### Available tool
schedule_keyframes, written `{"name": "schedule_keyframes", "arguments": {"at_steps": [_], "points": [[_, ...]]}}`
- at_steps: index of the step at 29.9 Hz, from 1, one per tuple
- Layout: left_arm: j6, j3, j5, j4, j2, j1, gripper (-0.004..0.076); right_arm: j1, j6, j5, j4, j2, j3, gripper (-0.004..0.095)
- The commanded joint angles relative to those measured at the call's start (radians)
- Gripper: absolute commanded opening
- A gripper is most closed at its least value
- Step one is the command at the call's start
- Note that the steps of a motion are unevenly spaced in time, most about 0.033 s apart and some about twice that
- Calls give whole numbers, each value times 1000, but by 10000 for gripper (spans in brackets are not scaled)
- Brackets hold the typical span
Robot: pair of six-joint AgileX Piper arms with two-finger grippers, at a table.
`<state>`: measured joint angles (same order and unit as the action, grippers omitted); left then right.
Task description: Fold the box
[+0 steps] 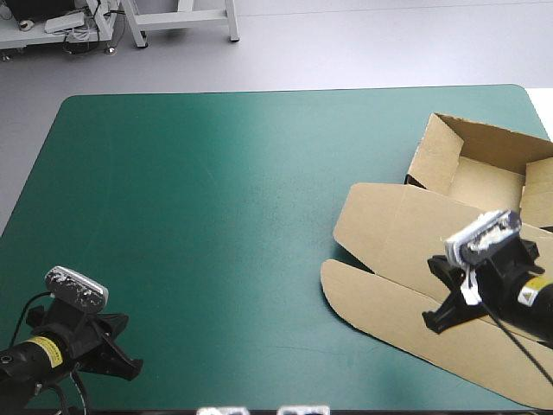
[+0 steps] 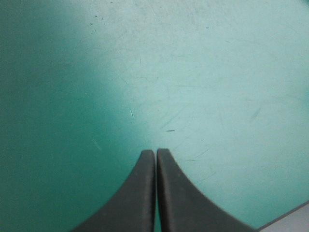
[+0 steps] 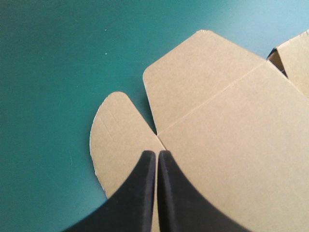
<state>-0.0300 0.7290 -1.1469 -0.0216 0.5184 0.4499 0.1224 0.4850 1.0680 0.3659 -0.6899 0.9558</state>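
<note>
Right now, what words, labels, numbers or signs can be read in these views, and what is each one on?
Nothing can be read.
Yellow sticker on the left arm: print too small to read.
Yellow sticker on the right arm: dark mark, too small to read.
Box: plain brown board, no print in view.
Teal-green cover: no text.

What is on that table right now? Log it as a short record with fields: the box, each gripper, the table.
box: brown board at the table's right side; far part raised into an open tray, lid and rounded flaps lying flat
left gripper: shut, over the cover near the table's near left corner, far from the box
right gripper: shut, over the flat lid where two flaps meet; not touching the board
table: teal-green cover, nothing but the box on it
</note>
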Motion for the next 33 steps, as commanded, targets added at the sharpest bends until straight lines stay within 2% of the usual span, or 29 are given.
{"name": "schedule_keyframes", "arguments": {"at_steps": [1,7,14,19,27,33], "points": [[7,13,59,22,6,5,-9,4,9,-74,19,106,-94,0],[7,6,63,48,6,5,-9,4,8,-87,19,242,-265,0],[-11,6,63,46,6,5,-9,4,8,-190,27,320,-417,0],[-47,4,69,63,6,5,-9,4,8,-202,31,327,-447,0],[-45,-90,180,67,6,5,-9,4,8,-209,28,327,-448,0],[-44,-133,183,87,6,5,-9,4,8,-202,28,327,-448,0]]}}
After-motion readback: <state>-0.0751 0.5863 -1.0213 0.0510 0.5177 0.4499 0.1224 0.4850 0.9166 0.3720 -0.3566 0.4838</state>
